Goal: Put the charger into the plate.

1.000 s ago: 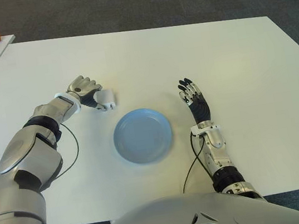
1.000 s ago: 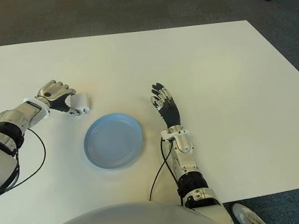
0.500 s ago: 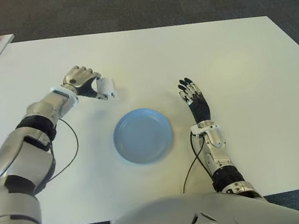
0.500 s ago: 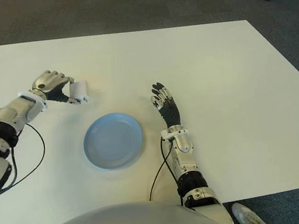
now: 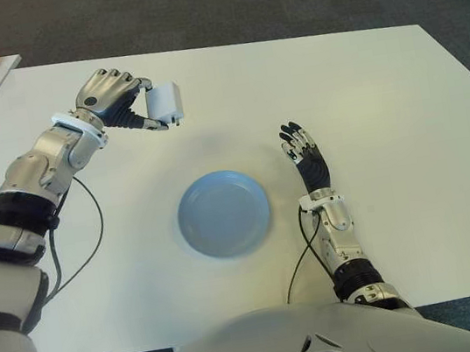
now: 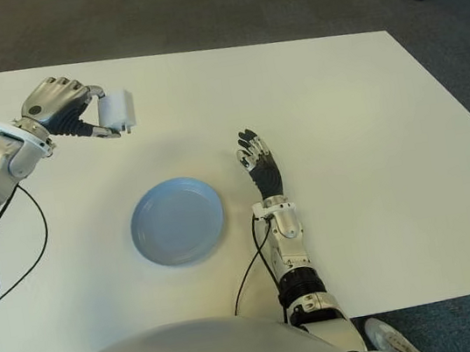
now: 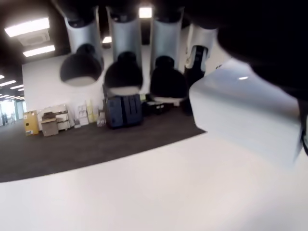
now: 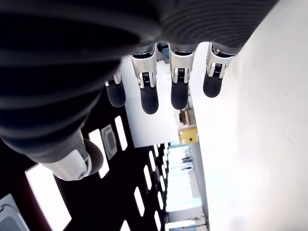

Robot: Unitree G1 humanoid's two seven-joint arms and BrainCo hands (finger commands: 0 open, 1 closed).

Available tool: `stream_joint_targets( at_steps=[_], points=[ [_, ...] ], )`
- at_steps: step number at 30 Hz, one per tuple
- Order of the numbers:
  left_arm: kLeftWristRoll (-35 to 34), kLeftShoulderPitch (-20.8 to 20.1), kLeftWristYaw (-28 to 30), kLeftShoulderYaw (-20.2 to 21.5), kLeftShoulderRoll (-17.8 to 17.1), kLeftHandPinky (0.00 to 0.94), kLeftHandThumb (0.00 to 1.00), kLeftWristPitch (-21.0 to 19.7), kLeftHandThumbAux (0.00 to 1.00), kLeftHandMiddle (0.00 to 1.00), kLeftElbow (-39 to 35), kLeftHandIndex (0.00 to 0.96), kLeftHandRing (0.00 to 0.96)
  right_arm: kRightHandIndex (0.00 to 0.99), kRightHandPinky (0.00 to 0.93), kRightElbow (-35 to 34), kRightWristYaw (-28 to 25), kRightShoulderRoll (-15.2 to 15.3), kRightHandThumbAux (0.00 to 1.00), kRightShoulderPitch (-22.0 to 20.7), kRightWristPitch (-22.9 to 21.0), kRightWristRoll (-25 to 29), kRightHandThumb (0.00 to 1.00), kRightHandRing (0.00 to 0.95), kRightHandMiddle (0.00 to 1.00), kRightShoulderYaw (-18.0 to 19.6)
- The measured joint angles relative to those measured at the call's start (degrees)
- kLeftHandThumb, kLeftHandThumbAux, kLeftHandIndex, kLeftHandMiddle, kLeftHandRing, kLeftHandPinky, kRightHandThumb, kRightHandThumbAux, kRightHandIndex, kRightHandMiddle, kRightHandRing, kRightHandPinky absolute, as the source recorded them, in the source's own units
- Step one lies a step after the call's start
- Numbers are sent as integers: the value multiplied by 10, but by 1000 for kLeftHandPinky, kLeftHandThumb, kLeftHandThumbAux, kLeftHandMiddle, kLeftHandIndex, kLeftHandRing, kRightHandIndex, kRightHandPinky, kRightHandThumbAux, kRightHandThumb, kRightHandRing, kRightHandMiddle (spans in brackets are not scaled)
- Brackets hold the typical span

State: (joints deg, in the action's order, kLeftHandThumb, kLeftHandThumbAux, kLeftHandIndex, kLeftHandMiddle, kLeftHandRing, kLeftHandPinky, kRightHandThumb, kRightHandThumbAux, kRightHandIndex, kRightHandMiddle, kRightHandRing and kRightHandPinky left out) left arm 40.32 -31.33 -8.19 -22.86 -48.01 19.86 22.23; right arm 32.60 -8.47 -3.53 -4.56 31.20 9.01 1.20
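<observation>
The fingers (image 5: pixel 124 117) of the left hand (image 5: pixel 110 95) are curled around the white charger (image 5: pixel 165 105), which sits at their tips, pinched between the thumb side and the other digits; the left wrist view shows the same thing from close by, the pale block (image 7: pixel 245 113) held just past the dark fingertips with nothing under it but bare table. The charger is off the table (image 5: pixel 364 95), carried in the air out beyond the fingertips, and its prongs seem to point down, though that is hard to read. Below the fingers and off toward the robot's right lies the blue plate (image 5: pixel 224 213), well apart from the charger, lying flat with nothing in it. Farther right, just beside the plate's right edge, shows the right hand (image 5: pixel 305 157), its fingers stretched out straight and holding nothing. I judge the pick-up to be done and the carry to be the step in hand. The next move calls for swinging the left hand toward the robot's own body and rightward until the charger hangs over the middle of the plate, lowering it close to the dish, and only then relaxing the fingers, so the block does not bounce off the rim
</observation>
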Motion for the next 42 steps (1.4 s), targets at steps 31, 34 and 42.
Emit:
stream_joint_targets(
  at_steps=[31,34,42],
  points=[
    [-49,195,214,111,43,817,750,-77,697,872,-351,443,862,100,68,16,8,0,587,-7,0,0,0,98,148,0],
    [-43,203,217,110,45,813,751,-69,697,868,-355,443,860,98,70,17,8,0,588,-7,-1,0,0,97,146,0],
    [1,209,198,86,51,805,751,-14,697,855,-310,443,849,97,73,16,8,0,590,-8,-2,0,0,93,142,-1]
  ],
)
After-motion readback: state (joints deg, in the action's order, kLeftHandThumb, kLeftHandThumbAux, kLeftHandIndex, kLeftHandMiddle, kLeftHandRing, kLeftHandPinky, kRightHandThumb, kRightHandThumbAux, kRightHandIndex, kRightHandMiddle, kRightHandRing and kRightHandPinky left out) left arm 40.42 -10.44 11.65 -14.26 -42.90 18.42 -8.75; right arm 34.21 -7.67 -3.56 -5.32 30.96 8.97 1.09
